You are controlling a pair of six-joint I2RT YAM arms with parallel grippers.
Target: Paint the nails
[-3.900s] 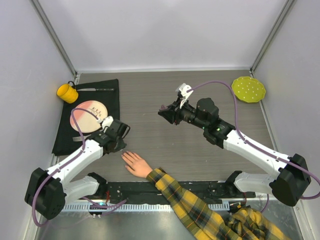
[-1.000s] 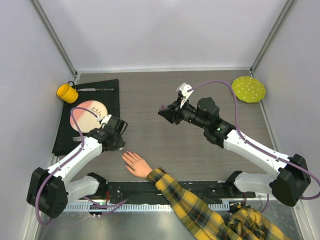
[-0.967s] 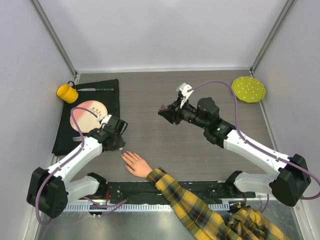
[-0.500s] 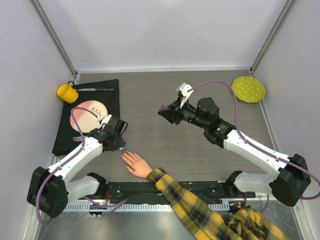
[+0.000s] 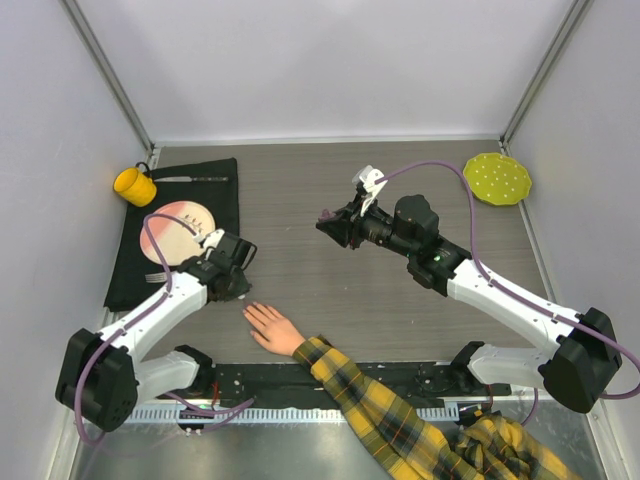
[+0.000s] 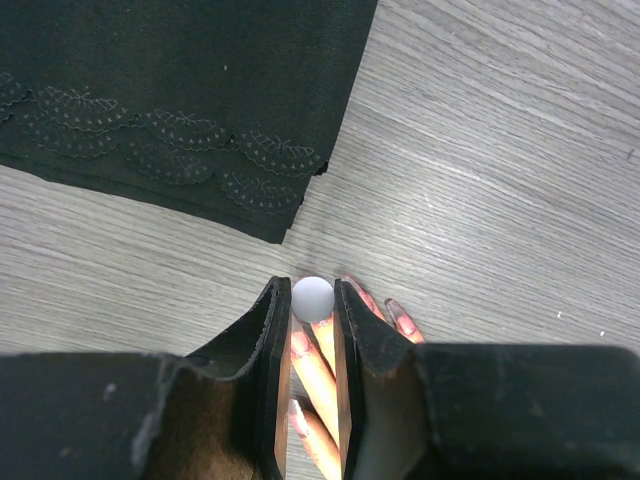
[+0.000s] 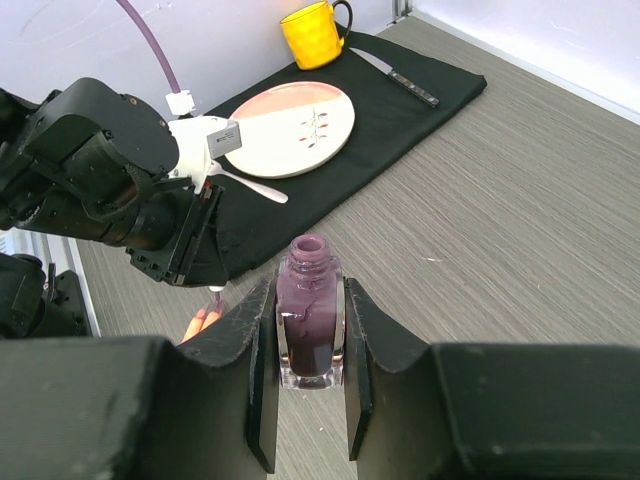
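A pale hand [image 5: 272, 328] with a yellow-black plaid sleeve [image 5: 380, 410] lies flat near the table's front edge. My left gripper [image 6: 311, 295] is shut on a small pale round brush cap [image 6: 313, 297] and hangs right over the fingertips. The nails [image 6: 394, 315] look glossy pink, and some are hidden behind the jaws. In the right wrist view the thin brush tip [image 7: 217, 291] points down at the fingertips [image 7: 205, 320]. Mid-table and raised, my right gripper [image 7: 308, 292] is shut on an open purple nail polish bottle [image 7: 309, 315].
A black cloth [image 5: 215, 190] at the left carries a pink plate [image 5: 178, 232], a yellow mug [image 5: 133, 185], a knife [image 5: 190, 179] and a fork. A green dotted plate [image 5: 497, 178] sits at the back right. Grey walls enclose the table.
Since the oldest frame my left gripper has shifted slightly left over the fingertips. Over the last second nothing visibly moves, and the right arm stays still.
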